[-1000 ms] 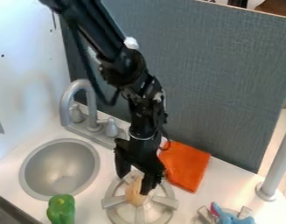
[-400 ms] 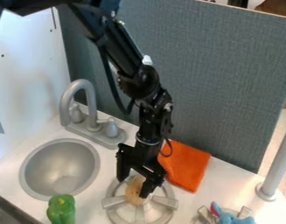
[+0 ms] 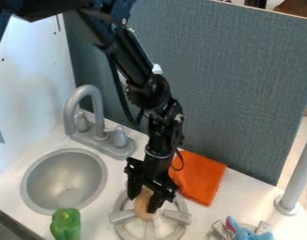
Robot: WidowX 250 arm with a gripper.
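The black gripper [image 3: 142, 205] is low over a gray toy burner [image 3: 149, 229], its jaws on either side of a tan, oval thing [image 3: 141, 209]; whether they press on it, I cannot tell. The tan thing is over the burner's back part, its long axis running from between the jaws toward the near edge of the counter [image 3: 96, 213]. Just right of the jaws and a little behind them, a folded orange cloth [image 3: 199, 180] slants, its long sides running from back to front. Left of the jaws and in front, a green pepper [image 3: 65, 226] has its stem end toward the back. The round gray sink [image 3: 65, 178] is to their left, with the faucet [image 3: 83, 112] behind it, spout curving over to the left. Right and forward of the jaws is a blue thing [image 3: 246, 233] with a pink part. Farther right stands a gray pole [image 3: 298, 173].
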